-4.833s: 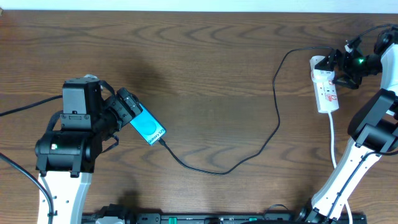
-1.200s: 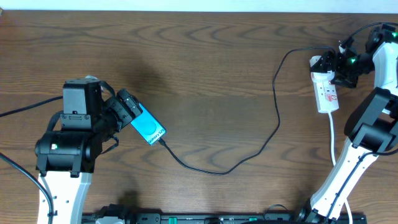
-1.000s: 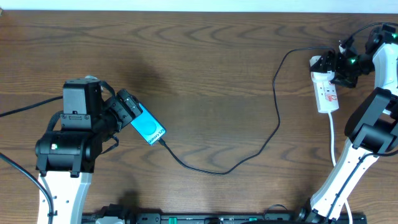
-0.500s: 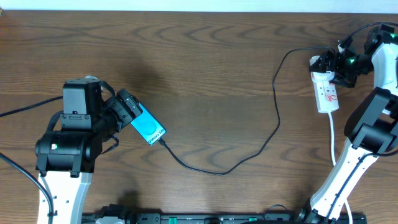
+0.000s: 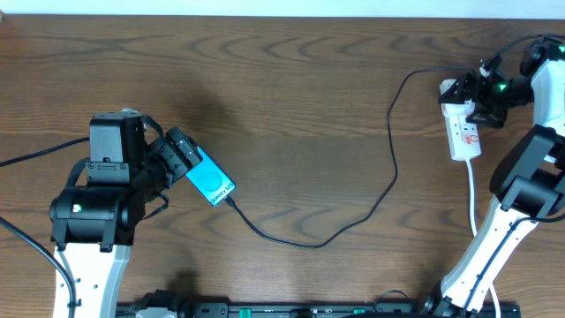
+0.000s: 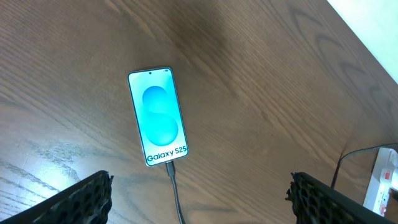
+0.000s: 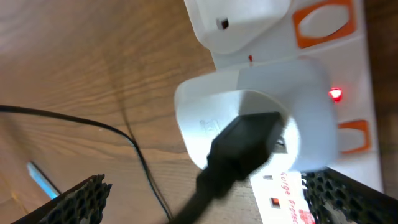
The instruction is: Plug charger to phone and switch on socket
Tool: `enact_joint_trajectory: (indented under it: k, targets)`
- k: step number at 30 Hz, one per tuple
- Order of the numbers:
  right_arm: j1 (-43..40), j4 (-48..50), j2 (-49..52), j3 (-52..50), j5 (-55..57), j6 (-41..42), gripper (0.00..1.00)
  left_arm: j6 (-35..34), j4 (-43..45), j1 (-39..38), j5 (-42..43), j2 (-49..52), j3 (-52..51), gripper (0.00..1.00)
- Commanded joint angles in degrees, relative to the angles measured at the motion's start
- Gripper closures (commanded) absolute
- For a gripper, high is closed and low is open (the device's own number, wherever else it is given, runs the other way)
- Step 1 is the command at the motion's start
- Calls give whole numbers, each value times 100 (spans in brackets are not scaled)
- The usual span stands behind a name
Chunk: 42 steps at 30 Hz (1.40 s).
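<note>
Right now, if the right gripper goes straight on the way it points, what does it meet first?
Probably the white charger adapter plugged into the socket, its black cable sticking out; depth is unclear.

Overhead, the left claw (image 5: 184,157) covers the upper end of the phone (image 5: 212,184), and the right claw (image 5: 481,93) hides the far end of the socket (image 5: 465,134). In the right wrist view the socket is blurred and cropped; its red lettering (image 7: 297,214), perhaps a label, is unreadable.

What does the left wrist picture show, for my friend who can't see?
A phone with a bright blue-green screen reading Galaxy S25 lies flat on a wooden table, a black cable joined to its lower end. The left hand is open above it, dark fingers apart in the bottom corners.
</note>
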Motion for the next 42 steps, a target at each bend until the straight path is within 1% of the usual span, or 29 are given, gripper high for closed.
enact_joint_trajectory:
  k: [1,7,12,15,18,25,42]
  targets:
    - [-363,-125,-680,238,-247,68,1,103,-2,28,-55,-46,133,9]
    - [-560,-546,-1606,238,-33,-24,1,98,4,28,-55,-48,133,9]
    - [-422,-881,-2411,238,470,2,1,101,4,28,-55,-46,133,9]
    - [-304,-918,-2844,238,754,168,1,101,2,28,-55,-46,133,9]
    - [-221,-964,-3130,238,787,179,1,101,2,28,-55,-46,133,9]
    - [-199,-1108,-3224,236,804,177,1,101,2,28,-55,-46,133,9]
    - [-199,-1108,-3224,236,802,175,1,101,2,28,-55,-46,133,9]
